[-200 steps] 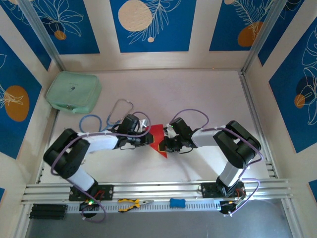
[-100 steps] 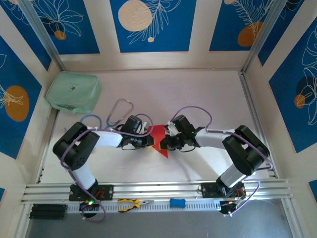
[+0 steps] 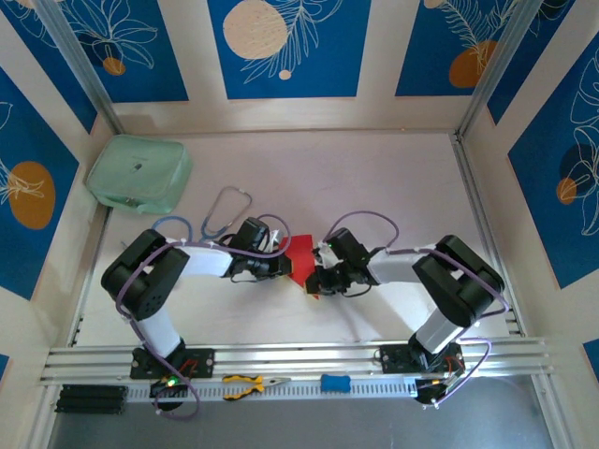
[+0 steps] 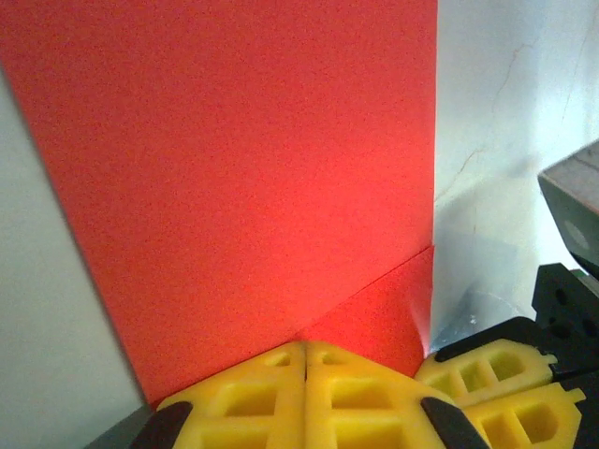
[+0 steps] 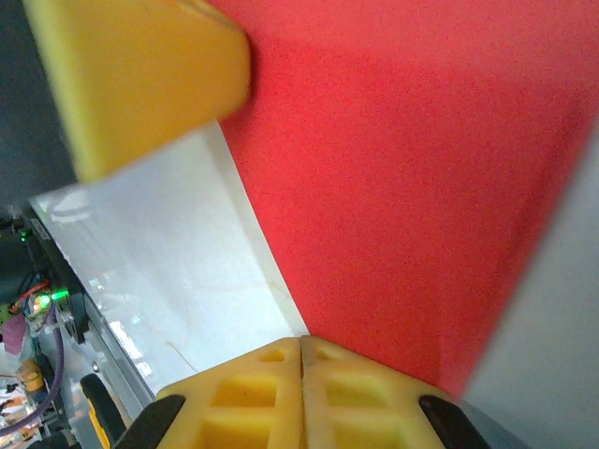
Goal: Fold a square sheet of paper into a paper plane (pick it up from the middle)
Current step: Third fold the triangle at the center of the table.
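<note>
Your left gripper (image 3: 284, 265) is at the left side of the red paper (image 3: 298, 251). Your right gripper (image 3: 314, 278) is at its right side. The left one has its yellow fingers (image 4: 253, 393) squeezed tight on the paper's edge. Both arms are bent at the elbow, low down, pointing in at the paper.

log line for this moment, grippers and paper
left gripper: shut on red paper | right gripper: slightly open at red paper | paper: creased, between grippers
</note>
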You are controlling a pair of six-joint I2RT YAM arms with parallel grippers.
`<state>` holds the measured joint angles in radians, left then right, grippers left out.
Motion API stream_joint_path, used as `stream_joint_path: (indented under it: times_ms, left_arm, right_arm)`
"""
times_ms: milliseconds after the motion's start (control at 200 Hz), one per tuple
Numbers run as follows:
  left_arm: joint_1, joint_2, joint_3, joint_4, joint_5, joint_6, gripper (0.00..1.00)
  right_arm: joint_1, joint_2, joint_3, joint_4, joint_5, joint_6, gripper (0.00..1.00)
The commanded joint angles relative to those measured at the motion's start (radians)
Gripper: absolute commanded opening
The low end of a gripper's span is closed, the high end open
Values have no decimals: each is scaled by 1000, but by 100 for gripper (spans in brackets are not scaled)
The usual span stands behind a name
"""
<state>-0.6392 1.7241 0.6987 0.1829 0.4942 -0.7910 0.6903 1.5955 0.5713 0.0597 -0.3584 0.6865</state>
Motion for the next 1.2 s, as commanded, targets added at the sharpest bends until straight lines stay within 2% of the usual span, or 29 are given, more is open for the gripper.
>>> stream_joint_path:
  times_ms: [0, 255, 385, 495, 640, 830, 910, 1005, 1195]
  left_arm:
    - [10, 46, -16, -94, -59, 27, 2]
    - [9, 13, -45, -74, -68, -10, 1]
    - [-2, -53, -101, -12, -92, -102, 2]
    - [-38, -134, -137, 2, -157, -177, 4]
    - [-73, -255, -138, -66, -239, -180, 14]
    - [-52, -401, -98, -249, -332, -63, 40]
    - [-13, -415, -92, -269, -288, -31, 50]
    - [40, -403, -100, -258, -203, -15, 54]
    - [113, -342, -135, -153, -45, -42, 56]
  right_arm:
    - [-5, -49, -71, -56, 30, 24, 9]
    - [-24, -164, -135, -69, 74, 59, 9]
    - [-26, -243, -109, -139, 133, 63, 10]
    - [-28, -295, -73, -195, 201, 67, 11]
    - [-28, -325, -44, -193, 233, 77, 17]
    - [-21, -272, -7, -121, 167, 69, 27]
    - [-16, -229, 26, -124, 161, 54, 32]
    - [-13, -179, 63, -112, 139, 33, 36]
    - [-14, -84, 133, -123, 124, -11, 37]
